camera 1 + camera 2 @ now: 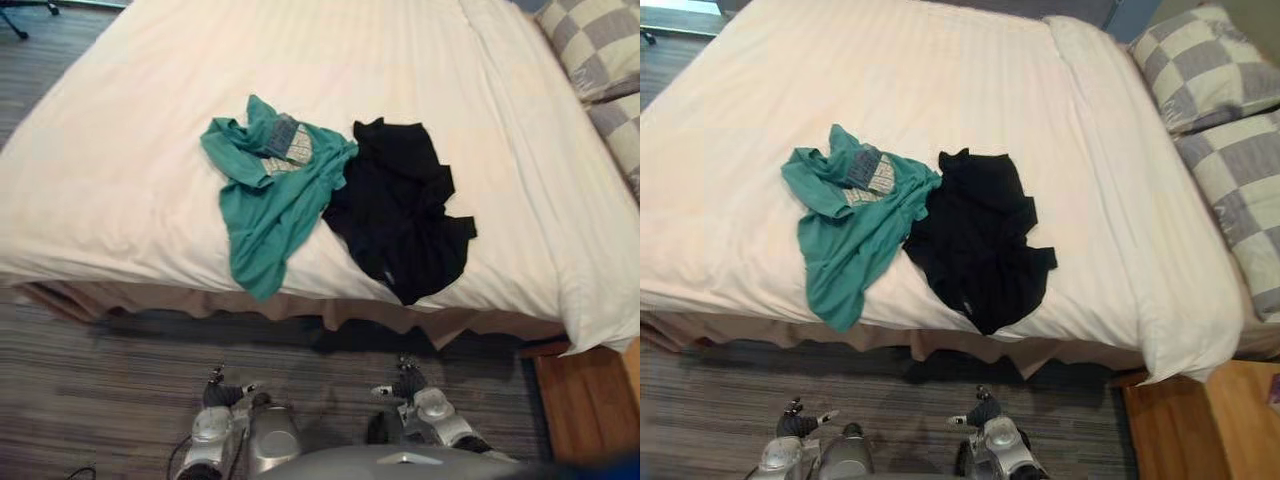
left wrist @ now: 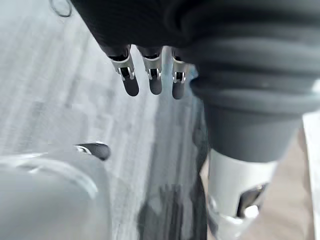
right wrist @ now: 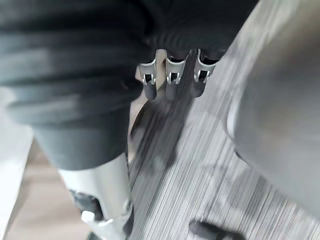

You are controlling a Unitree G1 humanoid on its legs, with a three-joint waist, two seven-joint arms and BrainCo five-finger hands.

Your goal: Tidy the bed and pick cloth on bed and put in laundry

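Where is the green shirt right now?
In the left eye view the green shirt lies crumpled on the white bed near its front edge, left of the black cloth and touching it.

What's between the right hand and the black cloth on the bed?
Left eye view: just carpet, then the bed skirt, lie between the right hand and the black cloth.

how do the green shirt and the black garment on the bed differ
The green shirt is teal with a grey printed patch; the black garment looks plain dark. The green shirt lies to the robot's left, the black garment to its right. The green shirt trails in a long narrow strip; the black garment is a broader heap. Both lie crumpled on the white bed, touching, and reach toward its near edge.
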